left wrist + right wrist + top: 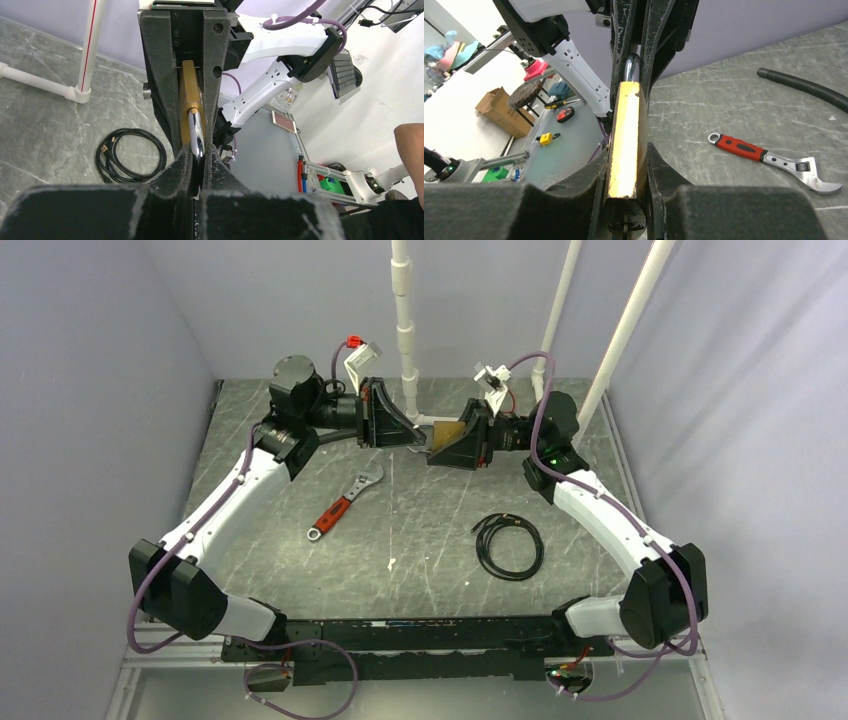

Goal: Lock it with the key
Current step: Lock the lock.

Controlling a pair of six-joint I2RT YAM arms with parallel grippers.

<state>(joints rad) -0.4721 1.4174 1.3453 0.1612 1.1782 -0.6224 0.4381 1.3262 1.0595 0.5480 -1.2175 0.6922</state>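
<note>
The brass padlock [447,433] is held in the air at the back middle of the table, between the two grippers. My right gripper [462,443] is shut on the padlock's body [626,135], with one finger on each flat side. My left gripper [412,430] faces it and is shut on the silver shackle [196,132] that sticks out of the brass body [188,85]. The shackle also shows in the right wrist view [631,67], between the left fingers. A dark ring-like shape [624,226] sits under the padlock's near end. The key itself cannot be made out.
A red-handled adjustable wrench [345,505] lies on the grey table left of centre. A coiled black cable [508,545] lies right of centre. White PVC pipes [405,340] stand just behind the grippers. A black ribbed hose [804,87] lies on the table.
</note>
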